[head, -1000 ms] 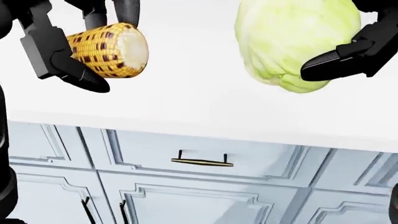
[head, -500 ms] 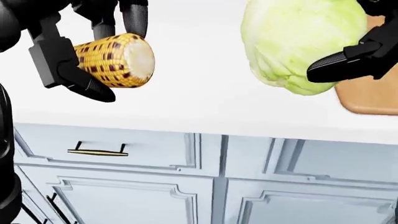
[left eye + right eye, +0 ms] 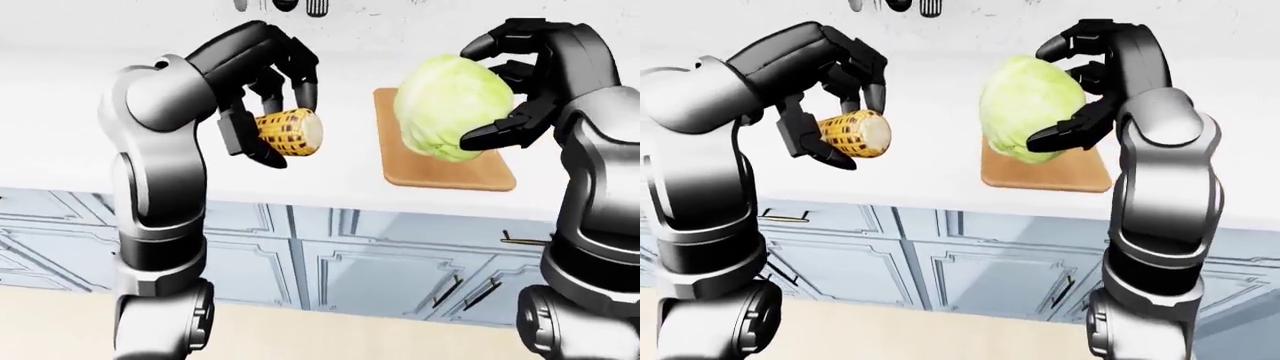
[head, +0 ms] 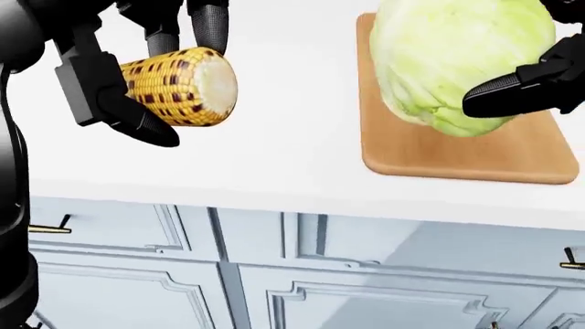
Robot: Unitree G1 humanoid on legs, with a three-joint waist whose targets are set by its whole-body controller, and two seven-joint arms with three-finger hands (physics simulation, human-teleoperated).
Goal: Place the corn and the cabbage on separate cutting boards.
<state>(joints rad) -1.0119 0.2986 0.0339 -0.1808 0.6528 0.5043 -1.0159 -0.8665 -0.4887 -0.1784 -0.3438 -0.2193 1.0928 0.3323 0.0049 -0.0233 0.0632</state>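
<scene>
The corn, yellow with scattered dark kernels and its pale cut end turned toward the head view's right, sits clamped in my left robot hand, two fingers over its top and the thumb beneath, held above the bare white desk. The cabbage, pale green, is gripped by my right robot hand, fingers curled round its upper right side and the thumb pressed against its lower right; it hangs over the one cutting board in view, a tan wooden slab, and whether it touches the board I cannot tell. No writing or label shows on the corn, cabbage or board. The board lies near the desk's lower edge in the head view, its near corners rounded, with a narrow strip of white between it and that edge. Between the corn and the board the desk surface is open. Below the edge run pale panelled cabinet fronts with brass handles, one at each side of the head view.
</scene>
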